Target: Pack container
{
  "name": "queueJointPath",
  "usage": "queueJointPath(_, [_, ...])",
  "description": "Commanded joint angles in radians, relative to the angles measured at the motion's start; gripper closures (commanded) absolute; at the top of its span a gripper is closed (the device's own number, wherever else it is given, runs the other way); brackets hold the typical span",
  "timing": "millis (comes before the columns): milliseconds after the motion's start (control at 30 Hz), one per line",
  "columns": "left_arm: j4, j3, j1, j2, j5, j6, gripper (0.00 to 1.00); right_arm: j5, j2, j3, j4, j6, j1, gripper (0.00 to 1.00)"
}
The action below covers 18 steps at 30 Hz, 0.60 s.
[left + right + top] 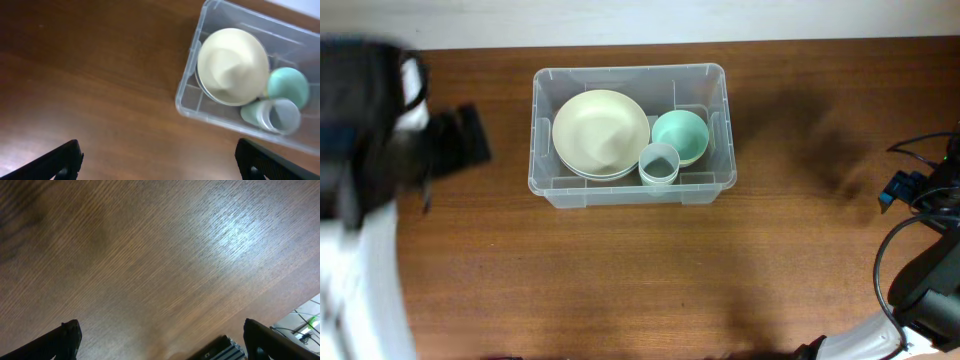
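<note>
1. With both wrist views up, I read the left gripper (159,162) as wide open. Its 2 dark fingers (62,159) sit at the bottom corners of the left wrist view, with only bare wood between them.
2. The right gripper (165,342) is also spread wide. Its 2 fingers sit at the bottom corners of the right wrist view over bare wood, holding nothing.
3. The table (620,285) is brown wood grain. A glare patch shows in the right wrist view.
4. In the overhead view the left arm (380,130) is at the left edge and heavily blurred. The right arm (925,285) is at the lower right edge with black cables. Both are well apart from the bin.
5. The container (620,190) is a clear plastic bin with a thick rim. It stands at the far middle of the table, its long side across the view. In the left wrist view it sits upper right, ahead of the fingers and apart from them.
6. Inside, a cream bowl (600,132) fills the left part. A teal bowl (682,132) is at the far right. A small pale cup (659,163), mouth up, is at the near right, just beside both bowls.
7. A 2nd rim seems to show under the cream bowl. I cannot tell how many are stacked.
</note>
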Motion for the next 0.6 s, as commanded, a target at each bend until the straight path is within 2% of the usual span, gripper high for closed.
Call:
queueJointPath(0, [0.009,-0.137,0.000,-0.154,-0.008,-0.026,0.00,0.009,-0.018,0.013,0.000,0.004,-0.005,0.01])
queueJointPath(100, [0.031,-0.290,0.000,-0.291,-0.024,-0.071,0.00,0.009,-0.018,0.013,0.000,0.004,-0.005,0.01])
queueJointPath(267, [0.038,-0.510,0.000,-0.482,-0.007,-0.238,0.00,0.009,-0.018,0.013,0.000,0.004,-0.005,0.01])
queueJointPath(567, [0.002,-0.572,0.000,-0.591,0.035,-0.256,0.00,0.009,-0.018,0.013,0.000,0.004,-0.005,0.01])
